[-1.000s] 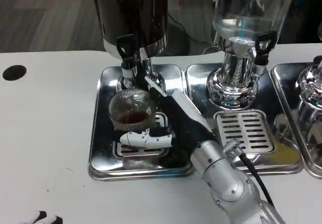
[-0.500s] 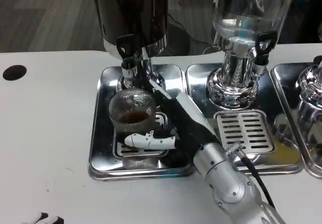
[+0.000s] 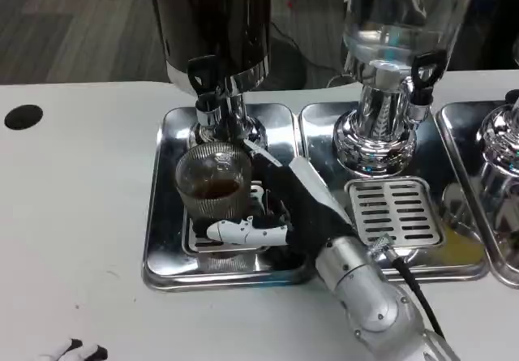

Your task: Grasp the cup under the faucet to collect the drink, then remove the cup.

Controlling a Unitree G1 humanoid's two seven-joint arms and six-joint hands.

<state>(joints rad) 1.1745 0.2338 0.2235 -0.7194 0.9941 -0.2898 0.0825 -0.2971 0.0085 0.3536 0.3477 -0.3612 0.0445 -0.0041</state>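
1. I see the ribbed glass cup (image 3: 212, 184) with dark drink in it, standing on the left steel tray (image 3: 162, 223) directly under the dark dispenser's faucet (image 3: 208, 101).
2. My right robot hand (image 3: 272, 207) wraps the cup from 4 o'clock, fingers (image 3: 239, 231) across its base.
3. My left robot hand (image 3: 77, 350) barely shows at the desk's (image 3: 73, 215) 7 o'clock edge; I cannot tell its state.

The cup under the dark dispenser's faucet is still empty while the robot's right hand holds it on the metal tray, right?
Not quite. The head view shows the cup already has dark drink in its bottom. The rest holds: it stands under the faucet on the metal tray, with the right hand around it.
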